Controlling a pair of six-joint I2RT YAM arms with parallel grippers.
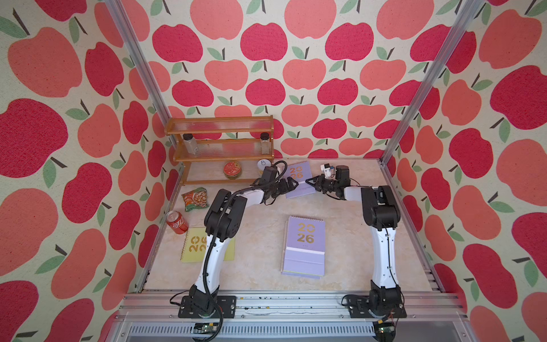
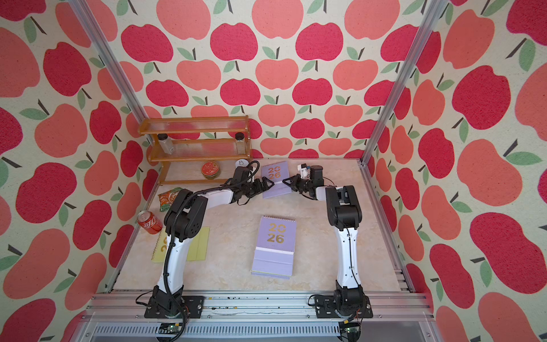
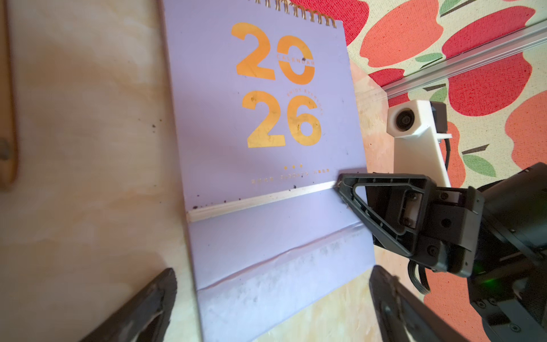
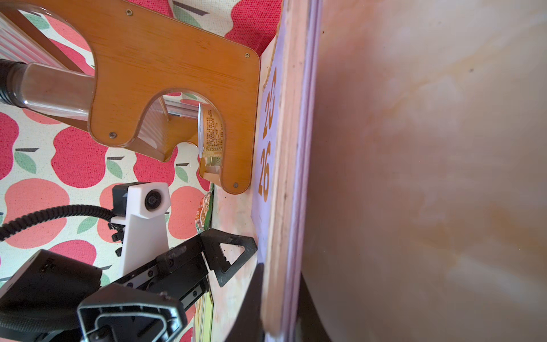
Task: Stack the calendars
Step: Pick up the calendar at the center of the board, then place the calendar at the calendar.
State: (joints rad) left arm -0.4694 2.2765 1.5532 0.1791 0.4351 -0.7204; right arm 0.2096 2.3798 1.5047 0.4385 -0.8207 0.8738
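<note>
A lilac calendar with gold "2026" lies at the back of the table. My right gripper is shut on its right edge, one jaw above it and one below. My left gripper hangs open at the calendar's near left corner, its fingers wide apart and touching nothing. A second lilac calendar lies flat mid-table, with more page edges under it. A yellow-green calendar lies at the near left, partly hidden under my left arm.
A wooden shelf rack stands at the back left with two jars, a red tin and a white cup. A snack packet and a red soda can lie along the left wall.
</note>
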